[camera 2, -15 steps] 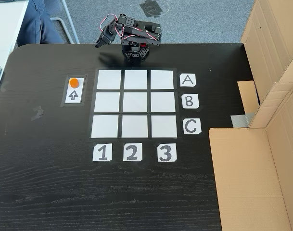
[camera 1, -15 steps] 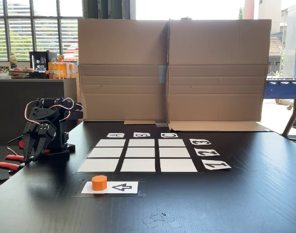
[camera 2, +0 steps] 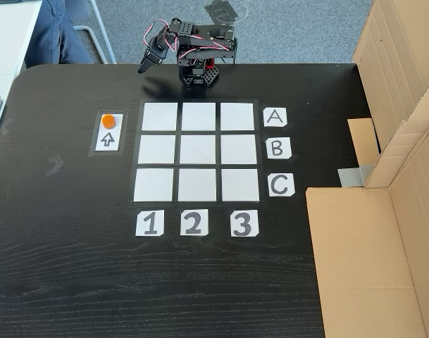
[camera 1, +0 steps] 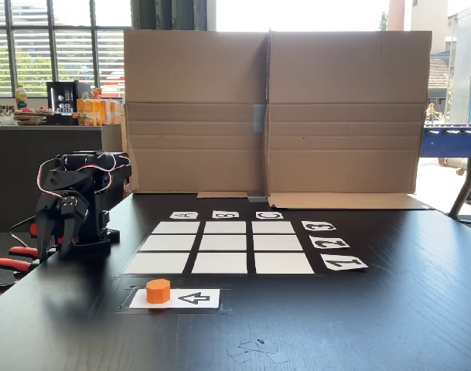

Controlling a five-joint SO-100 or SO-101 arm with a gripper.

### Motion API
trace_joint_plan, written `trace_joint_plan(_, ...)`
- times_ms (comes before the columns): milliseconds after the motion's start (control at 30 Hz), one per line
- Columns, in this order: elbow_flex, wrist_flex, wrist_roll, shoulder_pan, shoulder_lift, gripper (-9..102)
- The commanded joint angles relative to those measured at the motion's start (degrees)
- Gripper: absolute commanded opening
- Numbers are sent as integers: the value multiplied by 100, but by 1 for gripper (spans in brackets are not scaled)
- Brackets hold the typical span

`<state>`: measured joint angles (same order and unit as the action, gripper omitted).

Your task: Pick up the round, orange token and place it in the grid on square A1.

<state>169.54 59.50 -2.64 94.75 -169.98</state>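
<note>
Token [camera 2: 109, 120] on arrow card [camera 2: 108, 139] | grid [camera 2: 197, 151] cells bare | gripper [camera 2: 143, 67] state unclear, off-grid

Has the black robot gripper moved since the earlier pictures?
Yes. In a fixed view the black two-finger gripper has swung slightly left, farther from the arm's base. The small orange cylinder token sits untouched.

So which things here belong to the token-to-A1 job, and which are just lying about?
Job:
- the token, sitting on the arrow card
- the grid
- square A1, bare
- the gripper, off the table's edge, away from the token

Lying about:
- cardboard boxes
- red-handled tools beside the arm's base
</note>
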Motion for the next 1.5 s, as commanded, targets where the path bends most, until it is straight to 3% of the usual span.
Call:
trace_joint_plan(0,-580,-53,-35,79,202,16)
trace_joint_plan(533,-4649,1362,-35,-132,3647,21)
trace_joint_plan(933,-7304,2742,0,-870,5915,24)
trace_joint_plan(1467,-9158,2813,448,-1828,8077,29)
